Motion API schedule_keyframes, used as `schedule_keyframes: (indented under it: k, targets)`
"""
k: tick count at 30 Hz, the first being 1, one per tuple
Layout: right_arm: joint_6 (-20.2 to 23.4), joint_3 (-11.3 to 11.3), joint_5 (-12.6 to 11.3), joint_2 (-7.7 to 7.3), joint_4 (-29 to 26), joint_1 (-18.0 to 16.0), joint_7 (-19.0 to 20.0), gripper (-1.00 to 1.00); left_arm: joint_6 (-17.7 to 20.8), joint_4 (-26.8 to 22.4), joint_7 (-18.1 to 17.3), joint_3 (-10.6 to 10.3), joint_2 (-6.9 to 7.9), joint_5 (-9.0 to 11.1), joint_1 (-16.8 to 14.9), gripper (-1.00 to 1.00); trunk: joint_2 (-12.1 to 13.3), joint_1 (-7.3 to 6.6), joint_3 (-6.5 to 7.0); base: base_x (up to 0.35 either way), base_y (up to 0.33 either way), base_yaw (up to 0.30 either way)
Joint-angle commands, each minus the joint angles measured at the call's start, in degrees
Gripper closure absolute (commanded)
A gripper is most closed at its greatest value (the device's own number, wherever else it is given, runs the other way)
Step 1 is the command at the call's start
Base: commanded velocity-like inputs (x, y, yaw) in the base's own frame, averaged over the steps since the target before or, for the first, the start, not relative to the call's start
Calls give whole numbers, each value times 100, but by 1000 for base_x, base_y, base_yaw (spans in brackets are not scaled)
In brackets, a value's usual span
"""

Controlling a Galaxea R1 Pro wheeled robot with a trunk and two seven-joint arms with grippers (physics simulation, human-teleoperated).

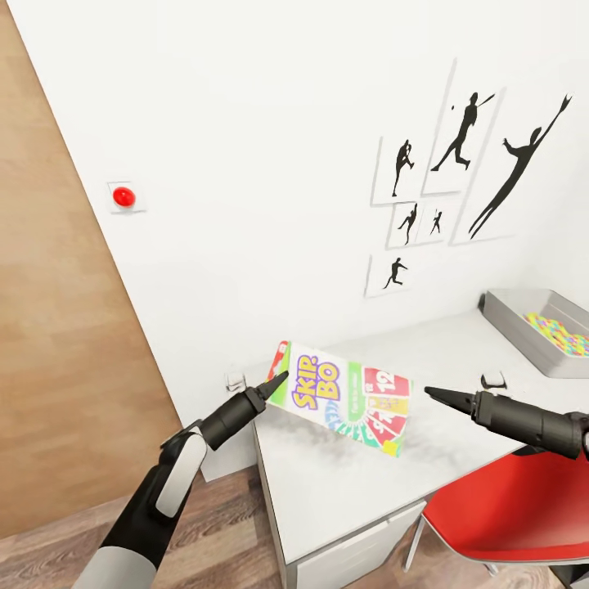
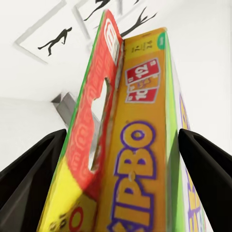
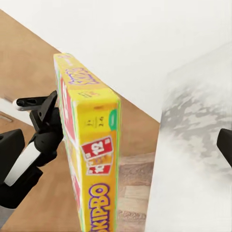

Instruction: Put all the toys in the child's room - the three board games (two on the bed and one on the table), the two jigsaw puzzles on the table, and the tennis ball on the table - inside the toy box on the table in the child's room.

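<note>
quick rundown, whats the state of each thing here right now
SKIP-BO box: held off the table, tilted, in the left claw
left claw: shut on the SKIP-BO box's end
right claw: free, holding nothing, beside the box
toy box: on the table, jigsaw puzzle inside

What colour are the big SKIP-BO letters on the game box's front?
Yellow with purple outlines, on the SKIP-BO box; the head view shows it best.

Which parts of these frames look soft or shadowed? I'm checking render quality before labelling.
Head view: sharp overall, with a soft grey shadow on the table under the SKIP-BO box held by the left gripper. Left wrist view: the box is close and its lettering blurred. Right wrist view: the box is fairly sharp; the tabletop shows mottled, smeary grey shading.
</note>
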Motion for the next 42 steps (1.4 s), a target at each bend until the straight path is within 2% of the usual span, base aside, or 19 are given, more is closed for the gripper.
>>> schedule_keyframes:
  k: [1, 9, 25, 26, 27, 30, 31, 32, 42]
  targets:
    - [27, 28, 29, 35, 1, -7, 31, -100, 53, 1, -11, -3, -5, 61, -4, 100, -12, 3, -12, 0, 0, 0]
    - [27, 155, 48, 169, 5, -1, 22, -100, 73, 5, -52, -11, -53, 111, -12, 100, -12, 3, -12, 0, 0, 0]
    - [27, 174, 57, 191, 5, 3, 20, -100, 79, 1, -50, -9, -75, 145, -13, 100, -12, 3, -12, 0, 0, 0]
    - [27, 176, 57, 191, 5, 3, 20, -100, 82, 1, -47, -8, -73, 175, -15, 100, -12, 3, -12, 0, 0, 0]
    - [27, 185, 57, 194, 5, 3, 19, -100, 98, -6, -33, -6, -61, 357, -18, 100, -12, 3, -12, 0, 0, 0]
    - [27, 239, 60, 220, 5, 3, 15, -100, 110, -10, 13, -11, -53, 502, -20, 100, -12, 3, -12, 0, 0, 0]
    - [27, 273, 61, 237, 5, 3, 14, -100, 112, -10, 40, -12, -52, 531, -20, 100, -12, 3, -12, 0, 0, 0]
    - [27, 409, 104, 289, 5, 3, 13, -100, 123, -16, 236, -17, -56, 611, -31, 100, -12, 3, -12, 0, 0, 0]
    - [27, 506, 210, 331, 5, 3, 12, -100, 132, -28, 468, -21, -66, 668, -41, 100, -12, 3, -12, 0, 0, 0]
